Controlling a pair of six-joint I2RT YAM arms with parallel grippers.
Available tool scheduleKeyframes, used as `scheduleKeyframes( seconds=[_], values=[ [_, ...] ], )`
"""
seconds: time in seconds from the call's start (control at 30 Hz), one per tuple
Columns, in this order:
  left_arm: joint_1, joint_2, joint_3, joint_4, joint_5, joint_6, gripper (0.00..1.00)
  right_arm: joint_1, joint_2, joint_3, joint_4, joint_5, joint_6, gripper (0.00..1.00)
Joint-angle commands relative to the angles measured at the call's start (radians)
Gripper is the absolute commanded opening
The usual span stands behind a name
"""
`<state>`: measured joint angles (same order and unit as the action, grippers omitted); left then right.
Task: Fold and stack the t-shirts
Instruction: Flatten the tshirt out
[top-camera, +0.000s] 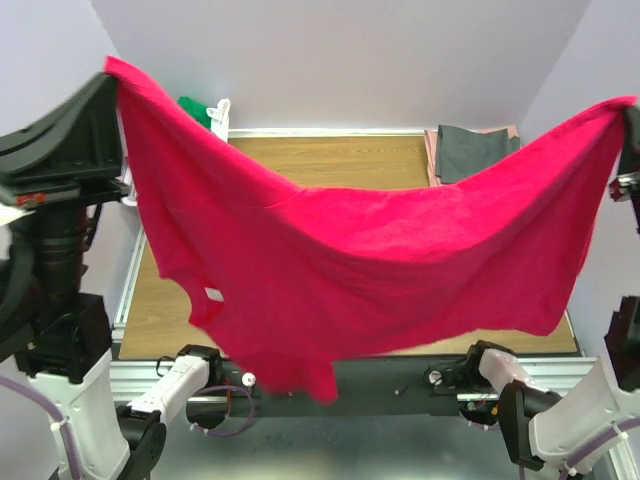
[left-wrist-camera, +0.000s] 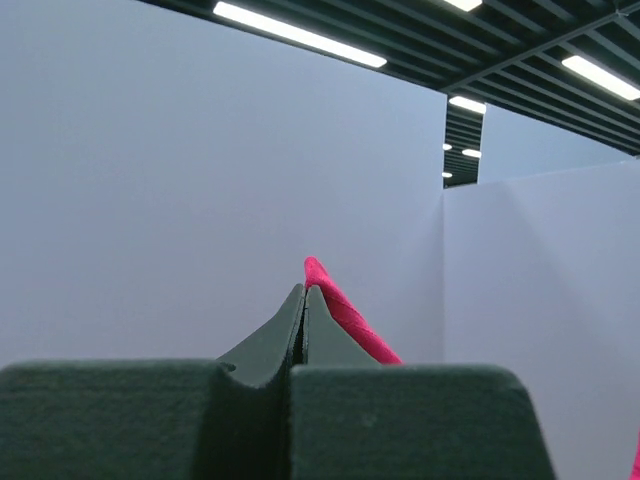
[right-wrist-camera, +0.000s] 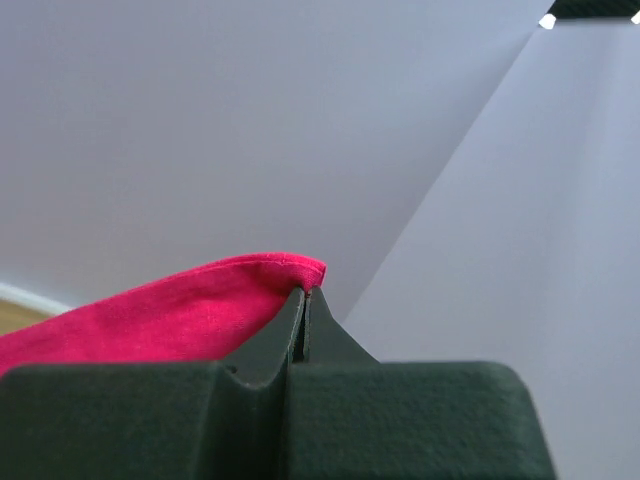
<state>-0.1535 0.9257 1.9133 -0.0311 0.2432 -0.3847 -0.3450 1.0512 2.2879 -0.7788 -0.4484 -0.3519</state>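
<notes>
I am holding the soft crimson-pink t-shirt (top-camera: 380, 270) spread out, left gripper (left-wrist-camera: 303, 298) and right gripper (right-wrist-camera: 303, 298) each clamping an edge between fingertips.

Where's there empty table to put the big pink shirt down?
The table is bare at the far middle, between the green shirt in the far left corner and the grey shirt at far right. Those corners are crowded. The hanging crimson shirt hides the near table.

A white basket (top-camera: 221, 117) stands at the wooden table's (top-camera: 330, 160) far-left corner
</notes>
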Motion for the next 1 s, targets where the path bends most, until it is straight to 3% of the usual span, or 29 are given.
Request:
scheduleKeyframes(
  seconds=[0.0, 0.13, 0.2, 0.33, 0.43, 0.57, 0.73, 0.97],
  values=[
    [-0.014, -0.017, -0.164, 0.016, -0.033, 0.017, 0.0, 0.001, -0.055, -0.197, 0.012, -0.025, 0.019, 0.0],
    [-0.015, -0.05, -0.448, 0.098, -0.019, 0.0, 0.0, 0.001, -0.14, -0.628, 0.081, -0.11, 0.022, 0.0],
    [-0.017, -0.047, -0.615, 0.148, -0.03, -0.002, 0.0, 0.001, -0.163, -0.769, 0.13, -0.153, 0.021, 0.0],
    [-0.017, 0.042, -0.83, 0.247, -0.039, 0.001, 0.0, 0.001, -0.157, -1.072, 0.237, -0.226, 0.014, 0.0],
    [-0.015, 0.241, -0.904, 0.335, -0.062, 0.013, 0.0, 0.001, -0.05, -1.266, 0.396, -0.269, 0.03, 0.0],
    [-0.011, 0.506, -0.849, 0.372, -0.073, 0.03, 0.0, 0.001, 0.133, -1.354, 0.567, -0.315, 0.033, 0.0],
    [0.025, 0.806, -0.699, 0.343, -0.058, 0.018, 0.0, 0.003, 0.423, -1.28, 0.671, -0.299, 0.065, 0.0],
    [0.049, 0.964, -0.556, 0.277, -0.03, 0.035, 0.0, 0.005, 0.612, -1.167, 0.679, -0.269, 0.087, 0.0]
  ],
)
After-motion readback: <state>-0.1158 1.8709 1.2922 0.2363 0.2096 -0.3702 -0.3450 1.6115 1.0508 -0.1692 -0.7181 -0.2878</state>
